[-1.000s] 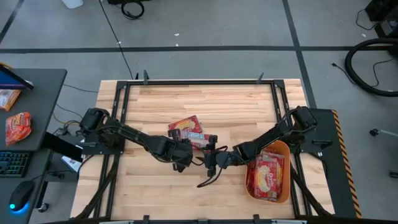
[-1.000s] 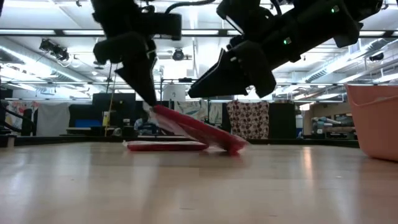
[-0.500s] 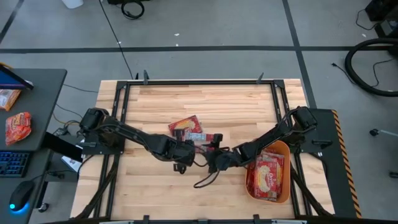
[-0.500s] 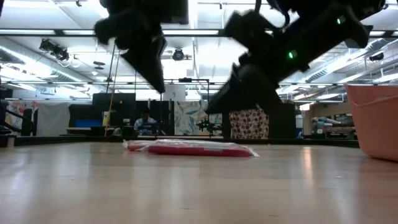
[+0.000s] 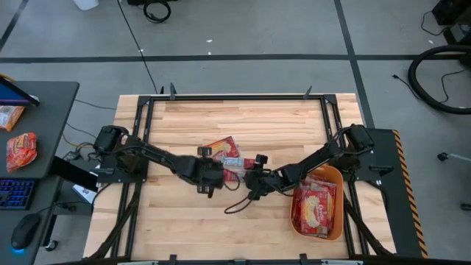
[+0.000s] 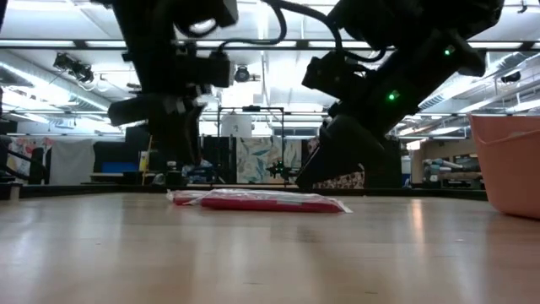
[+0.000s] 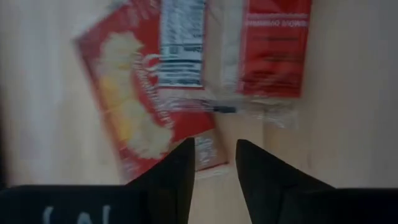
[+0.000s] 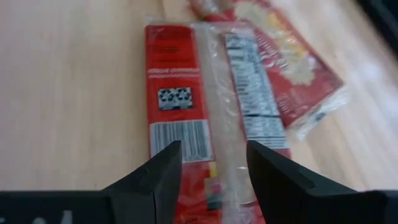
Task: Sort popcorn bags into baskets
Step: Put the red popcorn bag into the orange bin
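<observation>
Two popcorn bags lie flat and overlapping at the table's middle. One shows its popcorn print (image 5: 218,149) and the other its red and white back (image 5: 240,163). In the low view they form a flat red stack (image 6: 261,201). My left gripper (image 5: 208,180) is open just left of them, with the print bag (image 7: 140,118) ahead of its fingers. My right gripper (image 5: 254,182) is open at the right end of the red-backed bag (image 8: 180,106), both fingers over it. The orange basket (image 5: 339,180) at the right holds more bags (image 5: 316,206).
A black cable (image 5: 239,206) loops on the wood near my right gripper. The basket's wall (image 6: 506,152) stands at the right in the low view. A dark side desk to the left holds a spare packet (image 5: 20,149). Bare wood lies at the far and near left.
My left gripper held one end of a popcorn bag tilted up off the table, then let go; the bag has dropped flat onto the other. My left gripper has turned and shifted a little left. My right gripper has moved slightly toward the bags.
</observation>
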